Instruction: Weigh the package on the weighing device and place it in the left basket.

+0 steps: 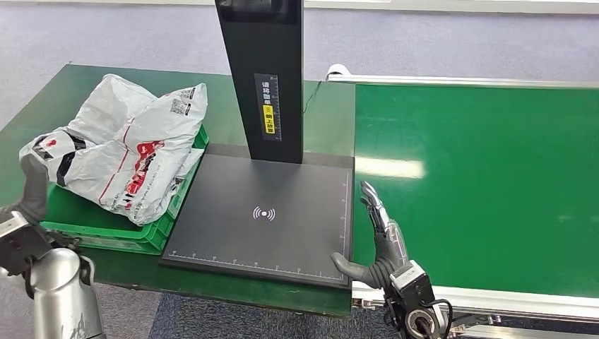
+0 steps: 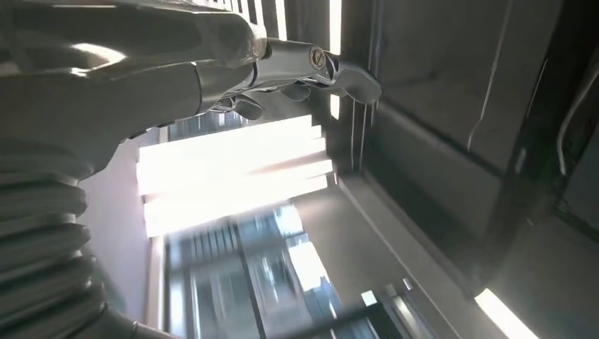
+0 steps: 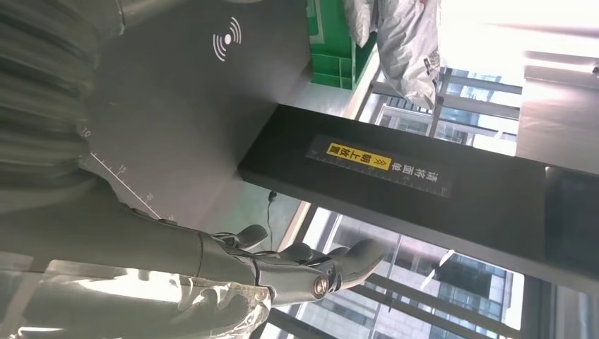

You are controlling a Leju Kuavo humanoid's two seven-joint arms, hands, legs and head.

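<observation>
The white plastic-wrapped package (image 1: 127,145) lies in the green basket (image 1: 106,233) left of the dark weighing platform (image 1: 265,215), while the left hand (image 1: 32,191) and right hand (image 1: 378,236) hang empty, fingers extended.

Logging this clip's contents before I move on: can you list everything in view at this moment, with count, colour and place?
packages: two or more crumpled bags, exact count unclear, white with red and black print, piled in the basket
basket: one, green, on the table left of the weighing device
weighing device: one, black flat platform with a white signal mark, right end of the table
post: one, black, upright at the platform's back edge, yellow label on its front
table: one, green top, under basket and weighing device
conveyor belt: one, green, right of the weighing device
left hand: one, grey, raised beside the basket, holding nothing
right hand: one, grey, fingers apart, at the platform's right edge
</observation>
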